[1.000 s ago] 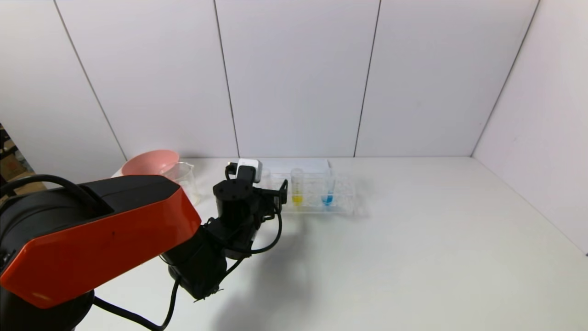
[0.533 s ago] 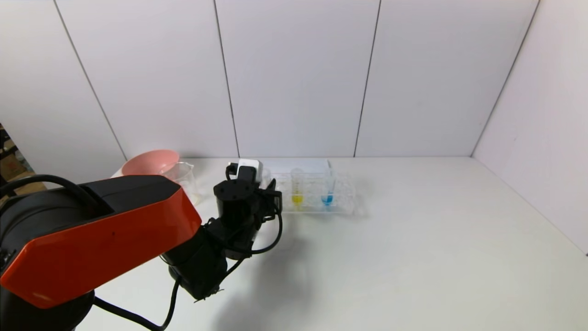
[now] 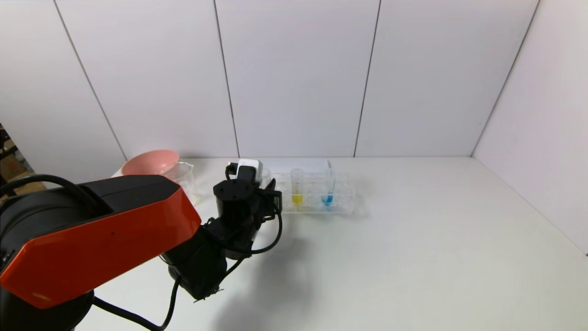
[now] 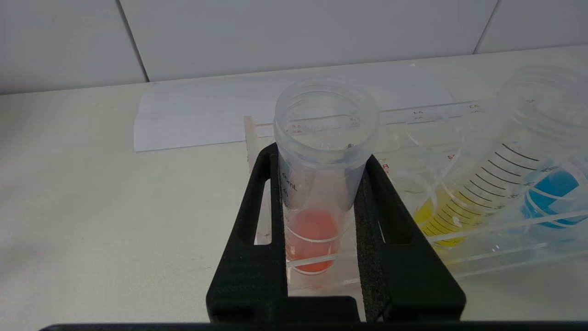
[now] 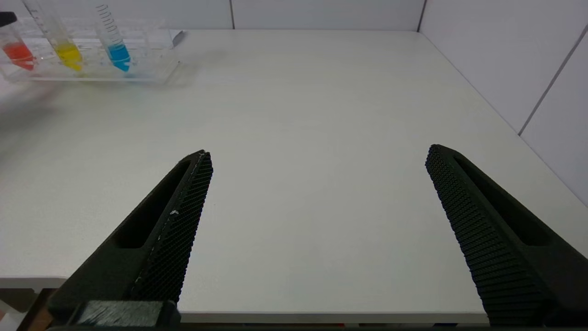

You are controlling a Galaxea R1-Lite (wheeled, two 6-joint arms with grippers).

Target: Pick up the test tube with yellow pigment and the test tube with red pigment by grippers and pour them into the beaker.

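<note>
The left gripper [image 4: 321, 184] is clamped on the red tube [image 4: 321, 184], one black finger [image 4: 257, 239] pressed against each side of its clear wall. The tube stands upright in the left end hole of the rack [image 3: 340, 195], its red-orange liquid pooled at the bottom. In the head view the left gripper [image 3: 271, 191] sits at the rack's nine o'clock end, and the arm hides the red tube there.

The yellow tube [image 3: 297, 186] stands in the rack just beside the gripper, at its three o'clock, and the blue tube [image 3: 328, 186] stands farther along the same way. The beaker [image 3: 183, 179] stands at nine o'clock from the gripper, apart from it, touching or just in front of the pink bowl [image 3: 149, 161]. A white sheet [image 3: 298, 164] lies at the rack's twelve o'clock.

The right gripper [image 5: 317, 184] hangs over the table's [image 5: 321, 115] near edge, fingers wide apart, holding nothing, well apart from the rack [image 5: 138, 59] at its ten o'clock.
</note>
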